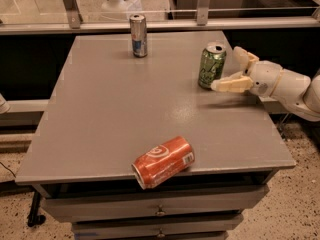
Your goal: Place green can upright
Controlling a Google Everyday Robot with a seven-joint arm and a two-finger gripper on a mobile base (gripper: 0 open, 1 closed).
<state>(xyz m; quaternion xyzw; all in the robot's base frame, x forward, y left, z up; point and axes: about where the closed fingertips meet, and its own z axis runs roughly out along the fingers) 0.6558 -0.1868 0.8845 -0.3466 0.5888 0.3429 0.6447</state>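
Observation:
The green can (212, 65) stands upright on the grey table (125, 114), near its right edge toward the back. My gripper (231, 70) is just to the right of the can, open, with one finger (227, 85) in front and one finger (242, 57) behind. The fingers are drawn back from the can and do not hold it.
A slim silver-and-blue can (138, 35) stands upright at the back middle of the table. An orange-red can with a white swirl (163, 162) lies on its side at the front edge. Drawers sit under the table; a glass partition runs behind it.

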